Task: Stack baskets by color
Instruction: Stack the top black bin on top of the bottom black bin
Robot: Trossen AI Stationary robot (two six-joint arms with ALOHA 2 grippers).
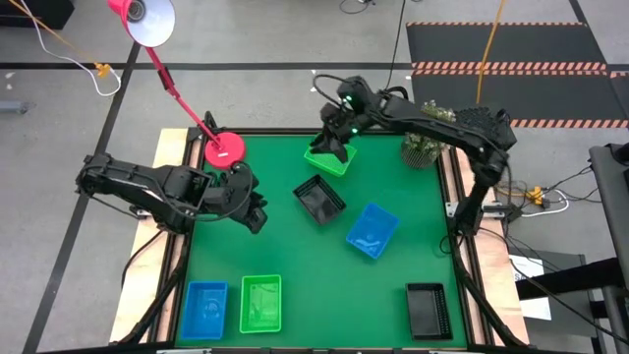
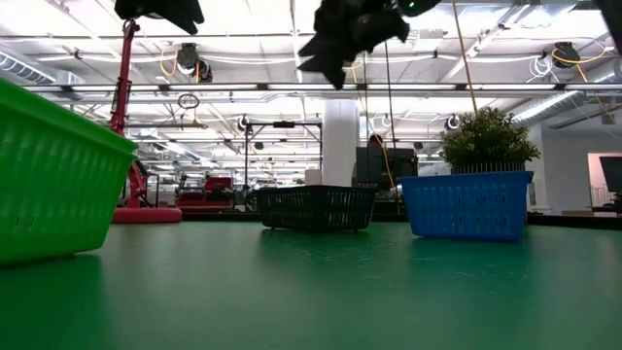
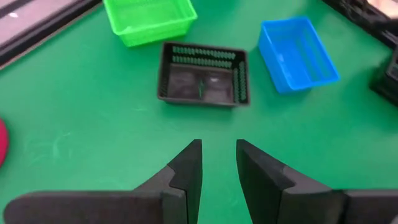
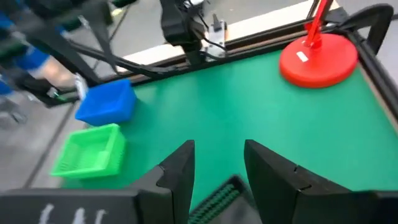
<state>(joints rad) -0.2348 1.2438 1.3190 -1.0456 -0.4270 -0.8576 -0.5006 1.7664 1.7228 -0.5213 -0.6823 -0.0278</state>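
Left end effector (image 1: 257, 218) hovers empty, fingers narrowly apart, left of the black basket (image 1: 319, 200) mid-table. Right end effector (image 1: 332, 150) — fingers apart — hangs over the far green basket (image 1: 334, 163); a blue basket (image 1: 372, 231) sits right of the black one.

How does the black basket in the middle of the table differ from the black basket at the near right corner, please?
The middle black basket sits turned at an angle to the table edges; the corner black basket lies square to them. The middle one has a blue basket close beside it, whereas the corner one stands alone. Both are black, perforated, open side up, and untouched by either gripper.
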